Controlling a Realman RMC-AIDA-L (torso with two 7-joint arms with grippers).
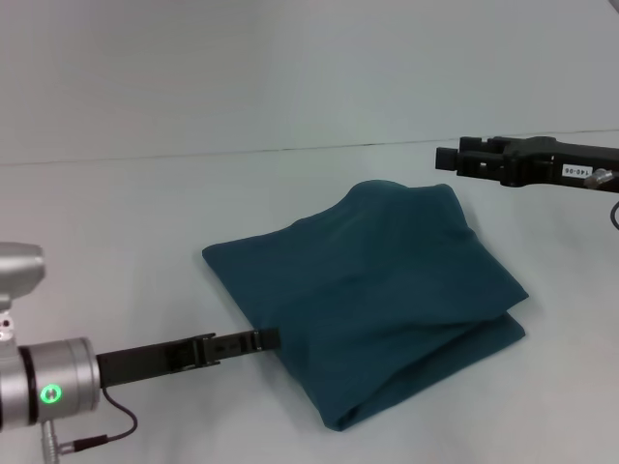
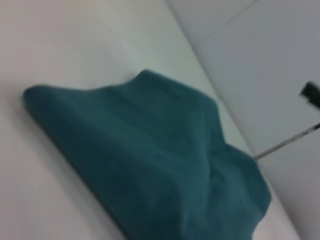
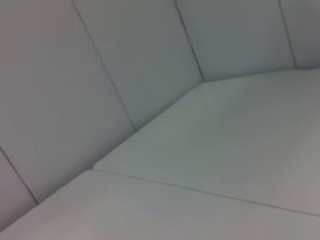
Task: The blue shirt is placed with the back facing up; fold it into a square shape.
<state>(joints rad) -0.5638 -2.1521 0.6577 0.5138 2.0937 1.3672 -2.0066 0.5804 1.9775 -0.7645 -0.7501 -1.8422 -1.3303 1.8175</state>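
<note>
Blue shirt (image 1: 377, 290) lay mid-worktop, folded, soft and limp; best pinched at hems. Left gripper (image 1: 259, 339) touched its near edge, right gripper (image 1: 455, 158) hovered; left pincer state untellable, right opening.

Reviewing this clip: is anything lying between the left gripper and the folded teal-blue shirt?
Nothing visible. The left gripper sits low over the white table, its tip right at the near edge of the dark teal-blue fabric shirt. The right gripper hangs off past the shirt's far corner.

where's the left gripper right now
In the head view the left gripper is low on the left, its tips at the near left edge of the folded blue shirt on the table.
</note>
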